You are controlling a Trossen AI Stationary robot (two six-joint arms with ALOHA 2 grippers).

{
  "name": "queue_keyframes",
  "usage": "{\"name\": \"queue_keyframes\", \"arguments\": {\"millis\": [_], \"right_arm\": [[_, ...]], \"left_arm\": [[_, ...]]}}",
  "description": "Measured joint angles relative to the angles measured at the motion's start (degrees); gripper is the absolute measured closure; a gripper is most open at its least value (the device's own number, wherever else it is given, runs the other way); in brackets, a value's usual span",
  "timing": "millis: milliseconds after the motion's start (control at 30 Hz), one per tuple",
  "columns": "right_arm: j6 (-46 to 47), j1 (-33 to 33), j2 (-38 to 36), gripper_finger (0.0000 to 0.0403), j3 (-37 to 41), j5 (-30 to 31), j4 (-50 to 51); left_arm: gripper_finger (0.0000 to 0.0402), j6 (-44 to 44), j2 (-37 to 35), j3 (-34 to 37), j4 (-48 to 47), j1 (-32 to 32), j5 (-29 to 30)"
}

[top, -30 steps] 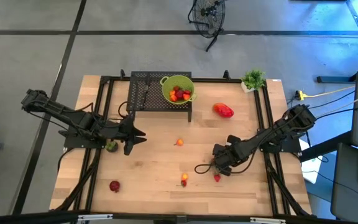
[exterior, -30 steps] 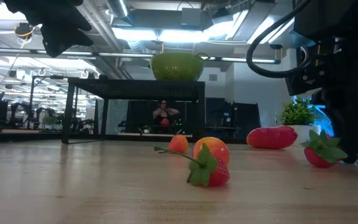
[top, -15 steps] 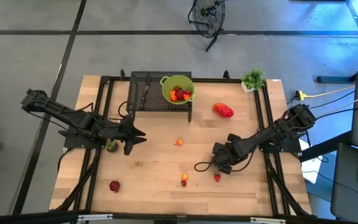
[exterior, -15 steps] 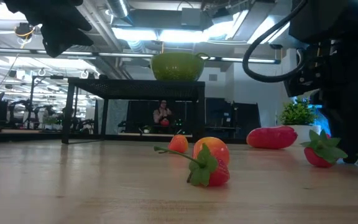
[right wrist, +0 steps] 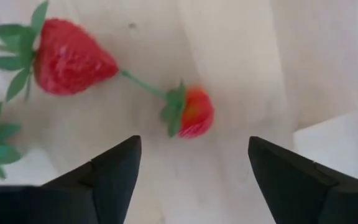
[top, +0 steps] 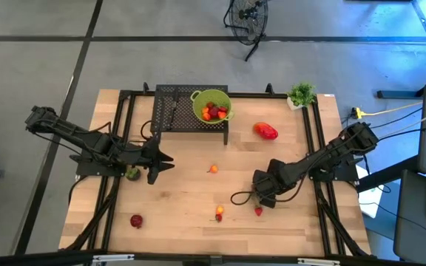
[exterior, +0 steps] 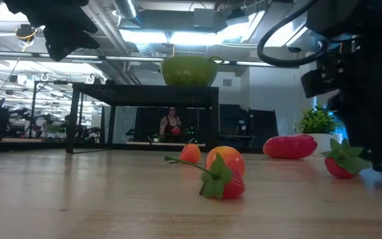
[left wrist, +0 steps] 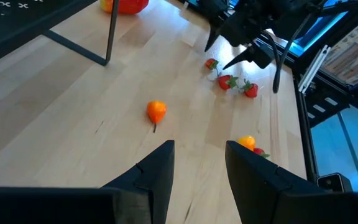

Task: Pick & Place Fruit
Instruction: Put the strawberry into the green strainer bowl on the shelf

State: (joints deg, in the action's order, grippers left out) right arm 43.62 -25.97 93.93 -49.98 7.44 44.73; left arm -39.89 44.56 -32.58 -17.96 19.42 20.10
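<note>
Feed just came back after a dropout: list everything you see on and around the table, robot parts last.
Colander bowl: one, lime green, on the black rack, holding red and orange fruit.
Rack: one, black mesh, far middle of table.
Oblong fruit: one, glossy red, right of the rack.
Small orange fruit: one, table centre.
Yellow-orange fruit and small red strawberry: one each, touching, near edge, centre.
Strawberries: small red cluster under the right gripper.
Red fruit: one, near-left.
Dark green fruit: one, beside the left arm.
Potted plant: one, green, far right corner.
Left gripper: jaws parted, empty, left of centre.
Right gripper: jaws open over the strawberries.
</note>
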Motion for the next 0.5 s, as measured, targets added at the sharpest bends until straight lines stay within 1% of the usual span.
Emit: {"name": "queue_keyframes", "arguments": {"millis": [233,500], "right_arm": [[-5.09,0.10,0.00,0.0135,0.00,3.49,-1.67],[-6.30,0.15,0.00,0.0170,0.00,1.98,-3.23]], "left_arm": [[0.0263,0.02,0.00,0.00,0.00,0.00,-0.02],[0.0263,0.10,0.00,0.00,-0.01,0.00,-0.01]]}}
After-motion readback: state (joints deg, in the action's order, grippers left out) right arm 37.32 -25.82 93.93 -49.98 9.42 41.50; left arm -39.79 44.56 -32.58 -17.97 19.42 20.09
